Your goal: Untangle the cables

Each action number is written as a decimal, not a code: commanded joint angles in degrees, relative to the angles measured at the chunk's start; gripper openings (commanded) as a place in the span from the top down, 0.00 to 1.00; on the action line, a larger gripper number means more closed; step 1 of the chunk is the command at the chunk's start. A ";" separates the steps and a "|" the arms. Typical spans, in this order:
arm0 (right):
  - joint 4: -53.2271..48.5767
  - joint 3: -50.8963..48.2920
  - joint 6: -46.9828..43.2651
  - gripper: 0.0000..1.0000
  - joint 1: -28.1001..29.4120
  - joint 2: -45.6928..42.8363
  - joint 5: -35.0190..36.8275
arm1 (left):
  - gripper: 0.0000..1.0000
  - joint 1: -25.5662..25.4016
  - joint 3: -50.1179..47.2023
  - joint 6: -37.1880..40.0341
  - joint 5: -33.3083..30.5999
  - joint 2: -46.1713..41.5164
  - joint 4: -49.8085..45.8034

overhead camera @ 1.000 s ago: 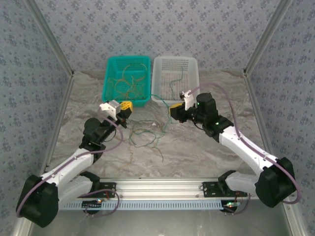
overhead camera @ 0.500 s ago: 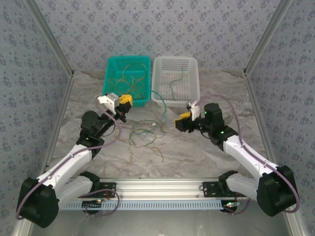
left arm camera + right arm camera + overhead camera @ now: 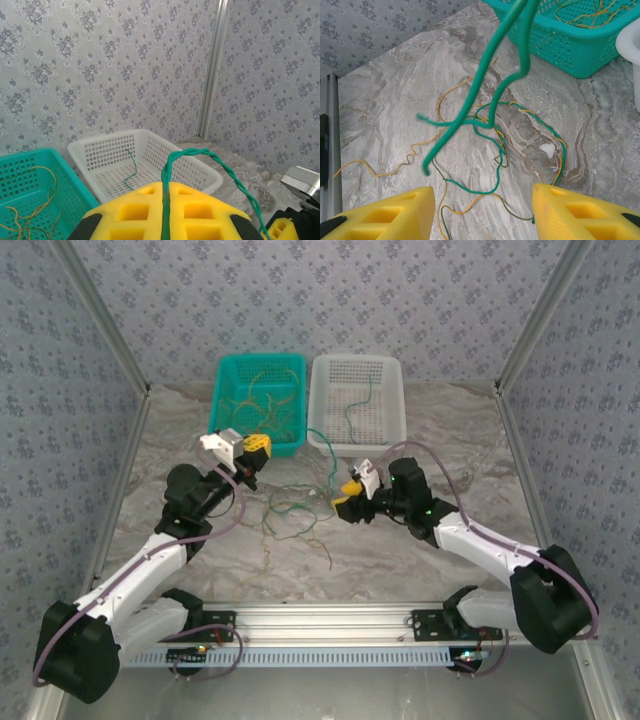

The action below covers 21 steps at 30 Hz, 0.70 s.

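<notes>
Left gripper (image 3: 255,452) clamped on green cable (image 3: 165,192), held up beside teal basket (image 3: 222,400). Right gripper (image 3: 347,500) half open, empty. Tangle (image 3: 295,518) on table just ahead of right jaws; green strand hangs upright between them. Right arm nearer.

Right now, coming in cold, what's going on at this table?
The left gripper is shut on one green cable, pinched between its yellow fingers and held up near the teal basket. The right gripper hangs open over the loose tangle of green and yellow cables on the table, holding nothing. The teal basket has yellow-tan cables in it. The white basket has a green one. The tangle is not yet sorted out.
</notes>
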 commanded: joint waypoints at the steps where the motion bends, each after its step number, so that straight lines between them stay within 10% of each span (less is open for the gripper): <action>1: 2.46 3.05 0.44 0.46 0.30 0.69 0.49 | 1.00 0.36 1.56 -0.70 0.94 -0.28 0.94; 9: 1.39 5.26 1.50 0.44 0.40 1.60 -0.12 | 1.00 0.32 0.78 -0.56 0.75 -0.55 0.64; 15: 0.08 7.47 2.87 0.91 0.06 3.98 3.58 | 1.00 0.32 0.46 -0.48 0.67 -0.62 0.63; 21: -1.31 7.85 6.38 1.00 -2.58 3.64 7.74 | 1.00 0.42 -0.67 0.87 -3.42 -0.88 -0.41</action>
